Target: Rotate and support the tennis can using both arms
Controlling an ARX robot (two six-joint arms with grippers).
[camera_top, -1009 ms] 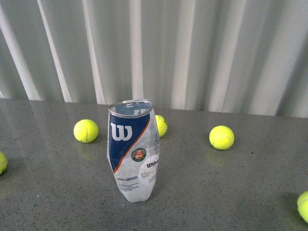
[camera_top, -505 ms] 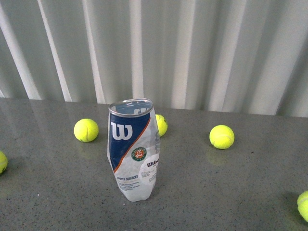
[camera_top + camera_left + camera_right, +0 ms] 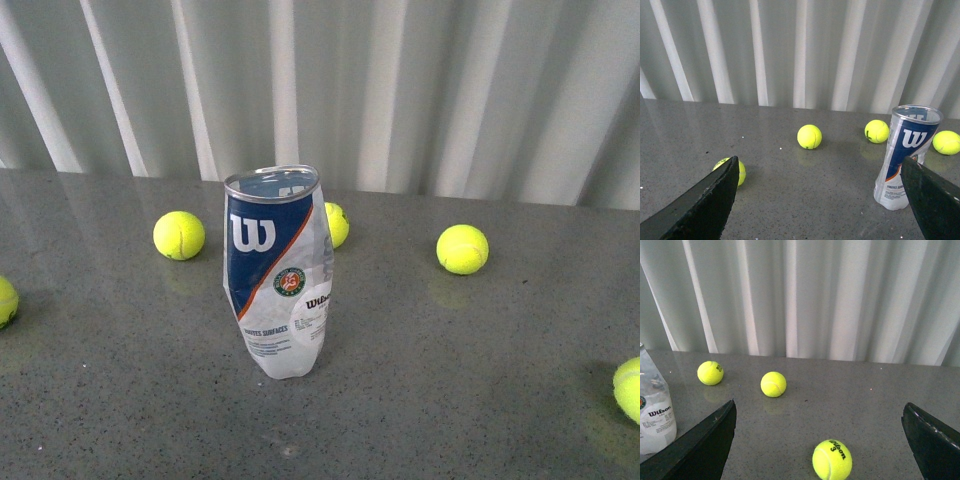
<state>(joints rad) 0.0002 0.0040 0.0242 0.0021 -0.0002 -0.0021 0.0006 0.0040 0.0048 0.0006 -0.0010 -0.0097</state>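
Upright mid-table: crumpled clear-plastic tennis can, silver rim, navy-and-white label, narrowing toward its base, on speckled grey table before pleated white curtain. Fuzzy yellow-green tennis balls scattered well apart around it. Spread wide and gripping nothing: left gripper and right gripper, black fingers flanking bare tabletop.

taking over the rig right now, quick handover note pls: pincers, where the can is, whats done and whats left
Left pincer: open, empty, short of the tennis can, which shows by one finger in its wrist view.
Right pincer: open, empty; only the can's edge shows at the side of its wrist view.
Can: standing upright on the grey table, open silver rim up, body dented, label toward the front camera. Loose balls lie around it, one just behind.
Done: nothing visible; neither arm shows in the front view, no contact.
Left: bring both pincers to the can, then rotate and support it.
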